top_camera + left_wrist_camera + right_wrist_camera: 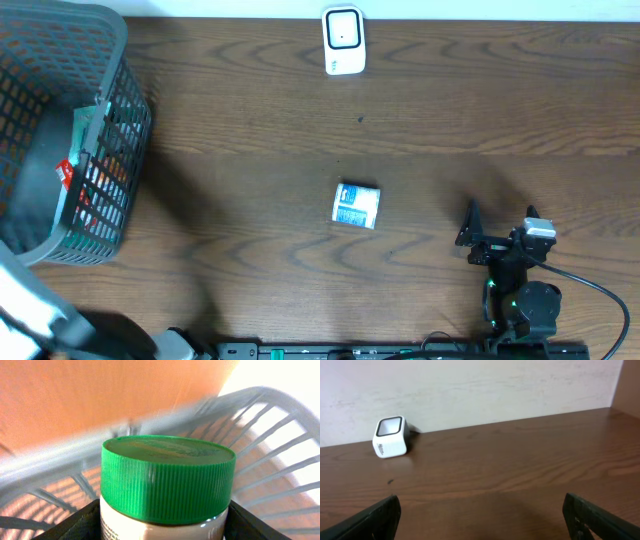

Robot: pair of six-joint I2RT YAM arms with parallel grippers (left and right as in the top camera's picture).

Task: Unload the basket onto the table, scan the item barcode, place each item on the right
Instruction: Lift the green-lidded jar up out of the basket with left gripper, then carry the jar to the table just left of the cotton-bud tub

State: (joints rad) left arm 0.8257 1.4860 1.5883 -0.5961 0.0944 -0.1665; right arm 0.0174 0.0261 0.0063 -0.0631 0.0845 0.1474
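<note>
Left gripper [162, 527] is up above the basket [280, 425], and there's the jar [167, 485] right between its fingers [75, 522]. A dark pad sits hard against each side of the body, just under the green lid [167, 467], so I'd call that a grip on the jar, about mid-width.

It looks rigid, so it won't give under the squeeze, and if it's full it probably has some weight. The pale side with the label looks smooth and could slip. The lid is ribbed and would grip better, but it might turn, so holding the body below the lid seems the safer choice. No barcode showing from here, only a sliver of print by the left finger.

Right gripper [480, 510] sits low near the table's front edge, spread wide and holding nothing. The scanner [390, 437] stands ahead of it and off to its left, against the wall. A small box [356, 205] lies on the table to its left, well clear of both arms. The jar is already up above the basket wall.
</note>
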